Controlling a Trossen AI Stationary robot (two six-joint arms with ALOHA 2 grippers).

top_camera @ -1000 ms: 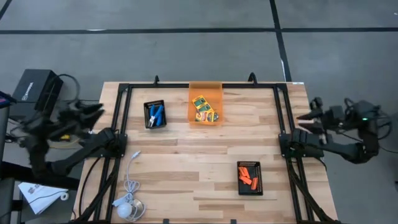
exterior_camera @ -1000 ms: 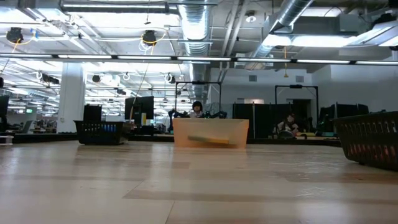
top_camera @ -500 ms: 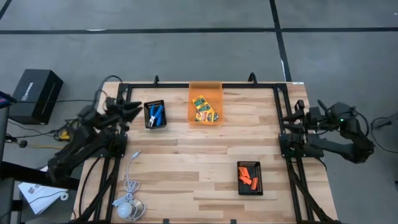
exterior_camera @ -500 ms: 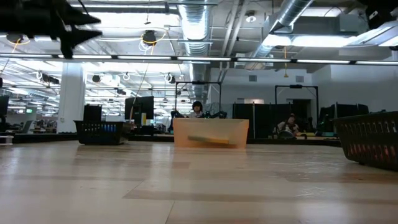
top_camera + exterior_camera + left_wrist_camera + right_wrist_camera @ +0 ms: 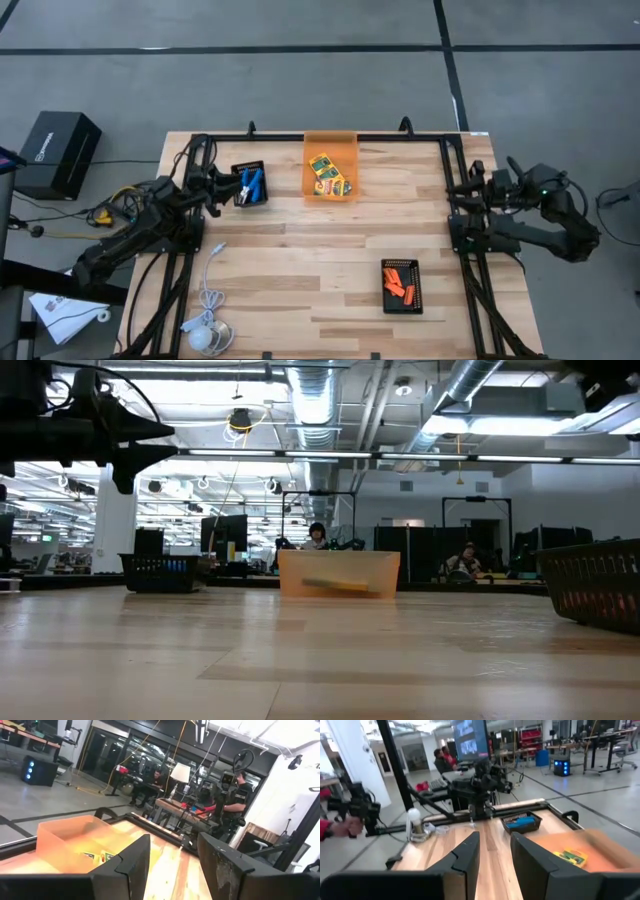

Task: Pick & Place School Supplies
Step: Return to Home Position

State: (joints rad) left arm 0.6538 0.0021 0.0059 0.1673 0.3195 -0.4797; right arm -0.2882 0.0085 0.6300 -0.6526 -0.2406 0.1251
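Yellow-and-green crayon boxes (image 5: 328, 175) lie flat in the orange translucent bin (image 5: 331, 140) at the table's far middle. A blue-handled scissor-like tool (image 5: 251, 184) lies in a black tray (image 5: 237, 187) at the far left. Short orange pieces (image 5: 398, 284) lie in a black tray (image 5: 401, 308) at the near right. My left gripper (image 5: 224, 184) hangs open just left of the scissor tray, pointing level across the table (image 5: 172, 865). My right gripper (image 5: 463, 188) hovers open over the table's right edge (image 5: 495, 852). Neither holds anything.
A white cable with a light bulb (image 5: 205, 330) lies at the near left corner. Black frame rails (image 5: 190, 250) run along both table sides. Bare wood (image 5: 300, 260) fills the table's middle. People sit at desks in the room behind.
My left gripper has swung in from beyond the table's left edge and come down, ending beside the scissor tray. My right gripper has shifted a little inward toward the table's right edge. No supplies have moved.
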